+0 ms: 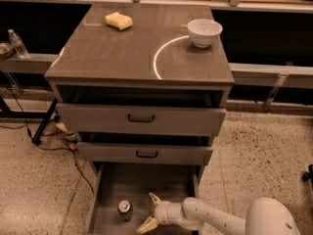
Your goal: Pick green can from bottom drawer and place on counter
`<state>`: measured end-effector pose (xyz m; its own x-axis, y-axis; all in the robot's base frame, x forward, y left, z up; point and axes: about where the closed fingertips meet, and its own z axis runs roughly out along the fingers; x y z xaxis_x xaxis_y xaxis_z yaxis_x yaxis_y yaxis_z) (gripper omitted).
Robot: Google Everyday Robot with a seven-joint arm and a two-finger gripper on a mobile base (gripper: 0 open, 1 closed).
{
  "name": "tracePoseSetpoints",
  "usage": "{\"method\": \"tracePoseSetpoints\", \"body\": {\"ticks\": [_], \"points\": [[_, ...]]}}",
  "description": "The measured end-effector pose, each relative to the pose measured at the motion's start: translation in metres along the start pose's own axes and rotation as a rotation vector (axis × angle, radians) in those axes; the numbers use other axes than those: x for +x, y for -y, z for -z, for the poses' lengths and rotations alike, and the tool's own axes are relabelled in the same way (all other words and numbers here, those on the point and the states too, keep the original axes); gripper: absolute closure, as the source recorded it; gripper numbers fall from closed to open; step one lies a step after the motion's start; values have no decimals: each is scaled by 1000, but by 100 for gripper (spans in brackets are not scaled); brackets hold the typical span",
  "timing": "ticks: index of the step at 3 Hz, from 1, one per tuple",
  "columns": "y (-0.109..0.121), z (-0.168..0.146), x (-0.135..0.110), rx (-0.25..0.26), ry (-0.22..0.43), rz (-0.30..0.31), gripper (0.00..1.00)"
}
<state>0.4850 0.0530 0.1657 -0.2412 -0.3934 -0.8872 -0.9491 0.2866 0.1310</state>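
The green can (pixel 125 209) stands upright on the floor of the bottom drawer (pixel 110 182), which is pulled open at the foot of the cabinet. My gripper (pixel 149 212) is open inside that drawer, just right of the can, with one pale finger (pixel 154 199) up and one down near the frame's lower edge. It does not touch the can. The white arm reaches in from the lower right. The counter (pixel 112 53) is the glossy grey-brown cabinet top with a curved white reflection.
A white bowl (pixel 204 32) and a yellow sponge (pixel 119 20) sit on the counter. Two shallower drawers (pixel 141 119) with black handles are partly open above the bottom one. A water bottle (pixel 17 43) stands on a shelf at the left. Cables lie on the speckled floor at left.
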Motion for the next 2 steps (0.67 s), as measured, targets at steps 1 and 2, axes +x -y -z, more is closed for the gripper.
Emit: {"method": "tracePoseSetpoints", "body": {"ticks": [1, 2], "points": [[-3, -25, -9, -25, 32, 11, 0], [-4, -59, -13, -54, 80, 7, 0]]}}
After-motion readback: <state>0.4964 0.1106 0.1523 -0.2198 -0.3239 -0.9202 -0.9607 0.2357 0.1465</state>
